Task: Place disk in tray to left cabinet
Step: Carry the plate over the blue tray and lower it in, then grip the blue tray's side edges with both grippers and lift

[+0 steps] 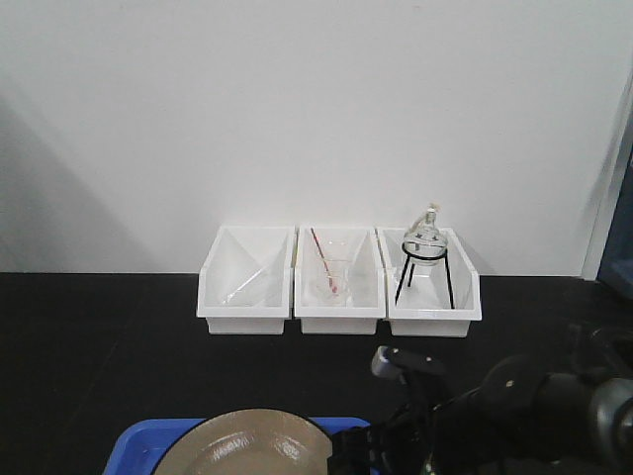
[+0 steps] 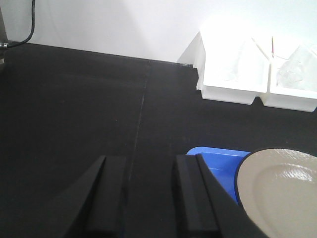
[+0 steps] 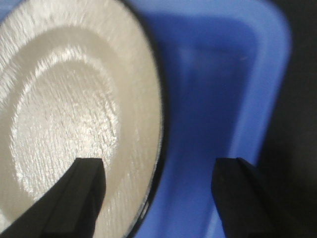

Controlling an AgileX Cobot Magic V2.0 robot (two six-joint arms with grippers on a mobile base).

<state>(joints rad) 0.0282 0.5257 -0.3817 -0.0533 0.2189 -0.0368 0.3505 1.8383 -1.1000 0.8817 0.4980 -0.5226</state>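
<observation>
The beige disk [image 1: 247, 447] with its black rim lies in the blue tray [image 1: 138, 445] at the near edge of the black tabletop. In the right wrist view my right gripper [image 3: 158, 193] is open and hangs just over the disk [image 3: 74, 99]. One finger is above the disk's face, the other above the tray [image 3: 213, 74] near its right rim. My left gripper [image 2: 148, 198] stands open over bare tabletop, just left of the tray [image 2: 218, 161] and disk [image 2: 282, 193], holding nothing. The cabinet is out of view.
Three white open bins [image 1: 339, 297] stand in a row against the white wall. The right one holds a glass flask on a black tripod [image 1: 425, 247]; the middle one holds glassware with a red rod. My right arm [image 1: 514, 406] fills the near right. A black cable [image 2: 30, 22] hangs far left.
</observation>
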